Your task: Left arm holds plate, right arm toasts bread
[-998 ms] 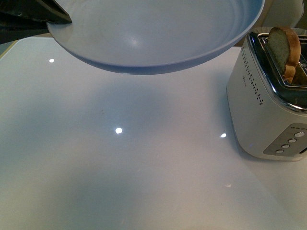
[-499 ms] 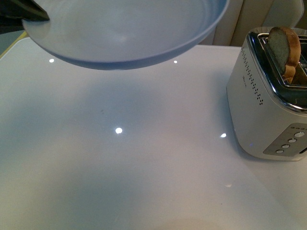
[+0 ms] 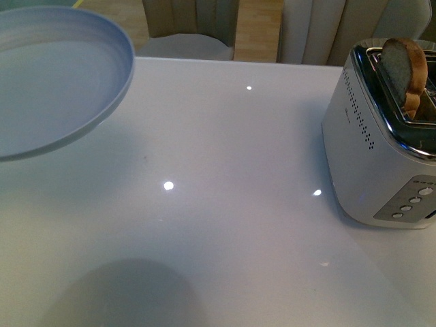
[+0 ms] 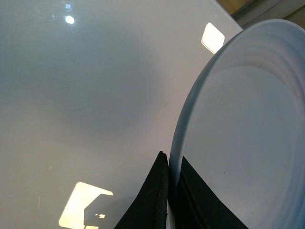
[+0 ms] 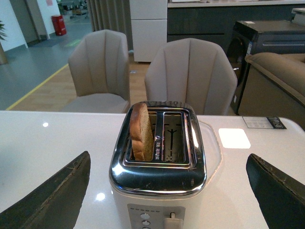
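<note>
the left claw (image 4: 170,163) is closed on the plate (image 4: 248,119), its two dark fingers (image 4: 155,200) pinching the pale rim from either side, seen only in the left wrist view. the plate hangs tilted in the air above the far left of the bench (image 3: 225,225), clear of the surface, and nothing lies on it

the right claw (image 5: 167,157) is spread wide and grips nothing, with one dark finger (image 5: 57,191) on each side of the toaster (image 5: 157,176) in its own view, both short of it and not touching it. the bread (image 5: 141,131) stands upright in one of the two slots, about half of it showing above the chrome top, and the other slot is empty. the slice shows its crust edge to the right claw, so its flat faces look out toward the two fingers, and it lies straight ahead of the claw and a little off the centre line

in the front view the toaster (image 3: 371,157) sits at the right edge of the bench with the bread (image 3: 403,65) poking out, well apart from the plate (image 3: 61,88). the right arm is plainly the nearer one to the slice. whichever comes next, pressing the lever or lifting the slice, the claw must first come in toward the toaster along this line
</note>
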Controlling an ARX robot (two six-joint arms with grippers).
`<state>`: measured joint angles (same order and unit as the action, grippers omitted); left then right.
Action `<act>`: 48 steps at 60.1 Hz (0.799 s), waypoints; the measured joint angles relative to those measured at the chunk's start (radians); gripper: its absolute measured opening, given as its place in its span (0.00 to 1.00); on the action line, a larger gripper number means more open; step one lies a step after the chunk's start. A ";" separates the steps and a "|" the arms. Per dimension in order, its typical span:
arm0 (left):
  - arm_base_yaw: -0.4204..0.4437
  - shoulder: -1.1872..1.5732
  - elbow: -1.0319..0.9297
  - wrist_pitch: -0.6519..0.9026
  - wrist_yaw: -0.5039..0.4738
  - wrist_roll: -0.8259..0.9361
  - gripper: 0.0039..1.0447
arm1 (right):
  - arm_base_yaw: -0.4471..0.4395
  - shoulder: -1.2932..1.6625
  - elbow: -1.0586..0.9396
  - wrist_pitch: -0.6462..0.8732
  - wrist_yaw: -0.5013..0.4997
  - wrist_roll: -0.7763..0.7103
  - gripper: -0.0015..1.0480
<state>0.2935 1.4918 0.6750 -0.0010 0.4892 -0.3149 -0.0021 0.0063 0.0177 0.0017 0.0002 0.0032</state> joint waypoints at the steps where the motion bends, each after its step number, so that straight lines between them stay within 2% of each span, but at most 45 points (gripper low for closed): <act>1: 0.008 0.006 -0.002 0.006 0.004 0.013 0.03 | 0.000 0.000 0.000 0.000 0.000 0.000 0.92; 14: 0.145 0.214 -0.019 0.143 0.059 0.145 0.03 | 0.000 0.000 0.000 0.000 0.000 0.000 0.92; 23: 0.191 0.408 0.003 0.227 0.069 0.206 0.03 | 0.000 0.000 0.000 0.000 0.000 0.000 0.92; 48: 0.188 0.731 0.240 0.288 0.074 0.245 0.03 | 0.000 0.000 0.000 0.000 0.000 0.000 0.92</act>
<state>0.4816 2.2227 0.9154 0.2874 0.5629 -0.0700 -0.0021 0.0063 0.0177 0.0017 0.0002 0.0032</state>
